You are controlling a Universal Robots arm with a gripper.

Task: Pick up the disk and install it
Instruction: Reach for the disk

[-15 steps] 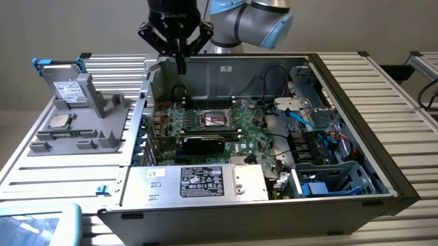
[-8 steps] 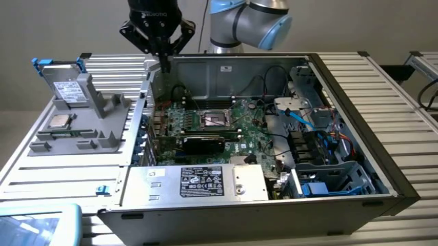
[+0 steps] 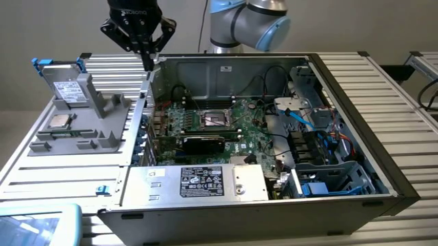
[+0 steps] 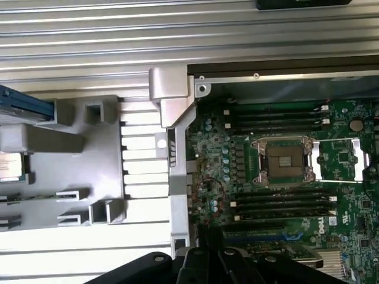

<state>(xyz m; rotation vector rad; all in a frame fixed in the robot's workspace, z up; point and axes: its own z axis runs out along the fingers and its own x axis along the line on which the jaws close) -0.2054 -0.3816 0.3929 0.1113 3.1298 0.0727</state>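
Gripper (image 3: 146,60) hovers above side wall (image 3: 141,105) of computer case, fingers seemingly pressed together, nothing held. Risk: straight descent drives fingertips into wall edge or motherboard (image 3: 236,136) just beyond it; closed fingers cannot straddle blue carrier. Disk (image 3: 68,91) leans on grey fixture (image 3: 102,110), lower than gripper, well apart, toward exterior view's left; ungrasped, not installed.

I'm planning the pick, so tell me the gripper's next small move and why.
Probably shift the gripper toward the exterior view's left, over the disk. It hangs shut and empty above the side wall of the computer case, while the disk leans untouched on the grey stand beside the case.
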